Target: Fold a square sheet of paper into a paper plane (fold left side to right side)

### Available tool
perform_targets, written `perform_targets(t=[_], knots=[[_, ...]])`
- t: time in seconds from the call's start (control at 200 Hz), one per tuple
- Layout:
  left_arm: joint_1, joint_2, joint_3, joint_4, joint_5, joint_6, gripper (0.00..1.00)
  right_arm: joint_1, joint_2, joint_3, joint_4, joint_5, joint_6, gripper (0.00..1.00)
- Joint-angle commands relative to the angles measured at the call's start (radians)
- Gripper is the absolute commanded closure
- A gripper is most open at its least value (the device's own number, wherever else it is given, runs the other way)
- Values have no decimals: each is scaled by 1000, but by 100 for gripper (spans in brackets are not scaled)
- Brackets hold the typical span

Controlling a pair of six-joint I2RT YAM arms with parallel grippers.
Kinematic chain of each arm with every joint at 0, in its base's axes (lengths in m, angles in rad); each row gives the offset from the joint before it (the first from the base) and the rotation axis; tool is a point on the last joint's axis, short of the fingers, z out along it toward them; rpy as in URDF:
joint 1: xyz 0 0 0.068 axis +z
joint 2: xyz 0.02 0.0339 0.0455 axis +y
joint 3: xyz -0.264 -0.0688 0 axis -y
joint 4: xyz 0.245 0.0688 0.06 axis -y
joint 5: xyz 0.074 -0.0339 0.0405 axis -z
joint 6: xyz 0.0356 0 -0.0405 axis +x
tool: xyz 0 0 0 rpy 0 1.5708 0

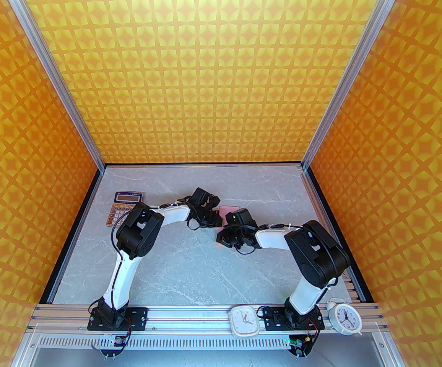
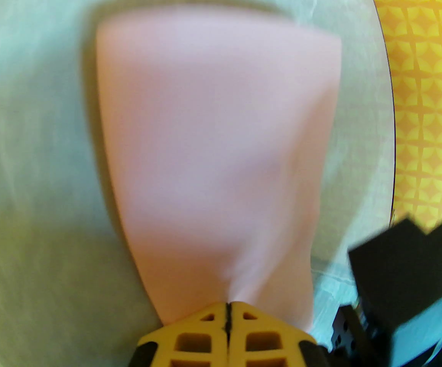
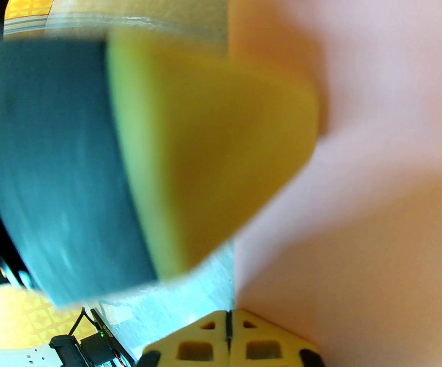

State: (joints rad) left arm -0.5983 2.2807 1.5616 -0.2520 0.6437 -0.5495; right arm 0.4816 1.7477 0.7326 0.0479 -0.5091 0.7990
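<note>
- Left gripper (image 2: 228,305) clenched, pinching the near edge of the square sheet of paper (image 2: 213,128); the paper puckers at the tips.
- Right gripper (image 3: 228,314) also clenched; a sheet corner seems to run into its tips.
- Sheet lies mid-table between both grippers, stretching straight away from the left one.
- Judgement: the left arm carries the edge rightward.
- Calculator (image 1: 123,208) well apart to the left; bare table (image 1: 190,266) on the right.

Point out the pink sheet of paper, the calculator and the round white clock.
pink sheet of paper (image 2: 213,128): left wrist view, middle of the sheet.
calculator (image 1: 118,213): top external view, its keypad.
round white clock (image 1: 344,317): top external view, centre of its dial.
</note>
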Motion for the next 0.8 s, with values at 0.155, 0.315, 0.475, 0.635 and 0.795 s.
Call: perform_targets(t=[0.155, 0.315, 0.475, 0.635, 0.795], knots=[[77, 98, 102, 34, -157, 63, 99, 10, 61, -72, -181, 14, -24, 100], [95, 133, 140, 26, -157, 68, 98, 10, 56, -76, -187, 16, -26, 100], [116, 163, 188, 7, -157, 76, 98, 11, 55, -80, -193, 15, -29, 100], [138, 196, 237, -3, -157, 72, 98, 11, 51, -86, -194, 14, -31, 100], [146, 247, 313, -36, -165, 76, 98, 11, 44, -90, -197, 15, -33, 100]])
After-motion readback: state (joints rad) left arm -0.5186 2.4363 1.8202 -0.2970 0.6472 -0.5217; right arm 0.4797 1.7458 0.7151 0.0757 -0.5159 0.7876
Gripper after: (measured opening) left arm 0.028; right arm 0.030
